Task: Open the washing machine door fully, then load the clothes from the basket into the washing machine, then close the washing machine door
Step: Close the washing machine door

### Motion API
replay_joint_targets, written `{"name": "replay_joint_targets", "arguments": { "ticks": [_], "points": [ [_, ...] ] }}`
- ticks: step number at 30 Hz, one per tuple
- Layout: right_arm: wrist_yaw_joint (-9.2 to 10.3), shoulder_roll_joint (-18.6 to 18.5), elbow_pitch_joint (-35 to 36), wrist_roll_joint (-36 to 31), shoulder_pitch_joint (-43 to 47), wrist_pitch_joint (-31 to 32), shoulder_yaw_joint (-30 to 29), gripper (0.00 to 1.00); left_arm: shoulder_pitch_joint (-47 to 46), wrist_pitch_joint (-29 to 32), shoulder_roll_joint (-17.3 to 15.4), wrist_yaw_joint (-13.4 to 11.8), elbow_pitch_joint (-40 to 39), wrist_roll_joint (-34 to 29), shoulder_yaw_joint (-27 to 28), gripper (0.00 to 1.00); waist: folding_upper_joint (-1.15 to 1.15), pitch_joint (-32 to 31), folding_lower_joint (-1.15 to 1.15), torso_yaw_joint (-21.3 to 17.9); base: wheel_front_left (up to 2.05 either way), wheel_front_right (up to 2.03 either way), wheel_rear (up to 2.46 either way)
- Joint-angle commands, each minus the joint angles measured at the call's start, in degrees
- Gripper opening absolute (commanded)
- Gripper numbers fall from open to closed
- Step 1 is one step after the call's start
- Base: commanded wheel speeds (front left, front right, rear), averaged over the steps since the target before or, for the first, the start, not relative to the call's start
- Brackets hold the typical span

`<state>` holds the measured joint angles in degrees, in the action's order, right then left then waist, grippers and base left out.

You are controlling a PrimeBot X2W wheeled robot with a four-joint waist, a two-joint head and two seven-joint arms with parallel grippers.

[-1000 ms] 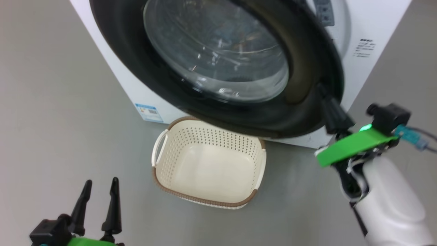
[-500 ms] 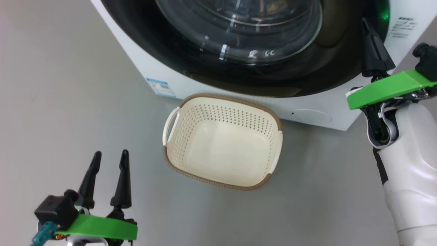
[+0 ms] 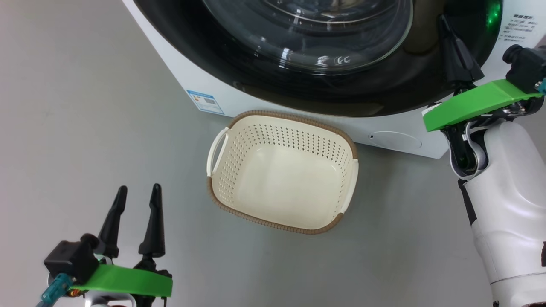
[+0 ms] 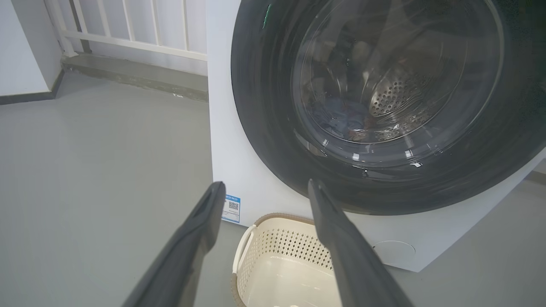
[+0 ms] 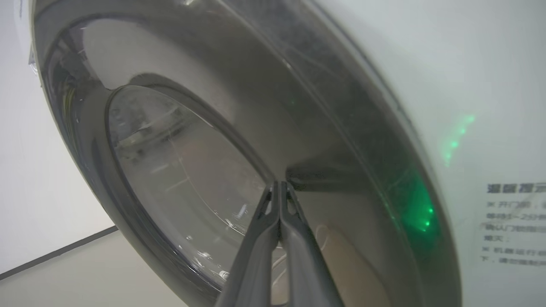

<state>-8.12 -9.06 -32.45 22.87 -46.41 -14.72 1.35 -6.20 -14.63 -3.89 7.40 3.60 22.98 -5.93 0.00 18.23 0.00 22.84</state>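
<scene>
The door [image 3: 256,85] sits flush on the machine [image 4: 217,128], seemingly closed. Clothes [image 4: 341,121] show through its glass, and the basket [image 3: 294,136] in front holds nothing. The right gripper [image 5: 279,187], pinched together and empty, touches the rim. The left gripper [image 3: 139,187] gapes, empty. Task looks nearly finished.

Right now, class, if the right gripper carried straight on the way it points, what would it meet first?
The washing machine door: the right gripper, jaws shut, aims at its glossy black rim beside the glass, apparently very close, possibly touching.
</scene>
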Motion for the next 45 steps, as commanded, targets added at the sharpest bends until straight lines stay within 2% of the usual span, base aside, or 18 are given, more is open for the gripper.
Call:
{"name": "replay_joint_targets", "arguments": {
  "ticks": [1,4,6,7,8,17,35,45],
  "points": [
    [0.64,-0.16,1.85,0.01,-0.98,-0.28,1.49,0.0,-1.46,-0.37,-1.15,0.09,-0.74,-0.29,2.29,1.0,0.0,-0.65,0.0,-0.49,0.0,0.0,0.0],
    [0.64,-0.07,1.98,0.29,1.55,-0.28,5.34,0.0,-1.1,-0.37,-1.54,0.09,0.38,-0.09,2.3,1.0,0.0,-1.71,0.0,-1.18,0.0,0.0,0.0],
    [0.64,-0.24,2.34,0.72,3.44,-0.28,7.36,0.39,-0.99,-0.37,-1.85,0.09,1.08,-0.06,2.59,1.0,0.0,-2.47,0.0,-1.69,0.0,0.0,0.0],
    [0.64,-0.38,2.54,0.87,4.46,-0.28,8.4,0.75,-0.97,-0.37,-1.96,0.09,1.35,0.03,2.87,1.0,0.0,-2.82,0.0,-1.99,0.0,0.0,0.0],
    [0.64,-0.53,2.74,1.12,5.52,-0.28,9.35,1.0,-0.95,-0.37,-2.24,0.09,1.84,-0.09,3.08,1.0,0.0,-3.23,0.0,-2.31,0.0,0.0,0.0],
    [0.64,-1.86,4.43,2.63,14.44,-0.28,12.49,1.0,-0.7,-0.37,-4.71,0.09,5.14,-0.5,4.2,1.0,0.0,-6.38,0.0,-6.38,0.0,0.0,0.0],
    [0.64,-3.58,8.96,2.95,29.62,-0.28,8.91,1.0,3.62,-0.37,-7.61,0.09,7.61,-3.14,6.97,1.0,0.0,-13.93,0.0,-16.36,0.0,0.0,0.0],
    [0.64,-4.94,11.13,3.07,35.9,-0.28,5.92,1.0,6.84,-0.37,-7.91,0.09,7.64,-3.57,8.24,1.0,0.0,-16.68,0.0,-19.78,0.0,0.0,0.0]
  ]
}}
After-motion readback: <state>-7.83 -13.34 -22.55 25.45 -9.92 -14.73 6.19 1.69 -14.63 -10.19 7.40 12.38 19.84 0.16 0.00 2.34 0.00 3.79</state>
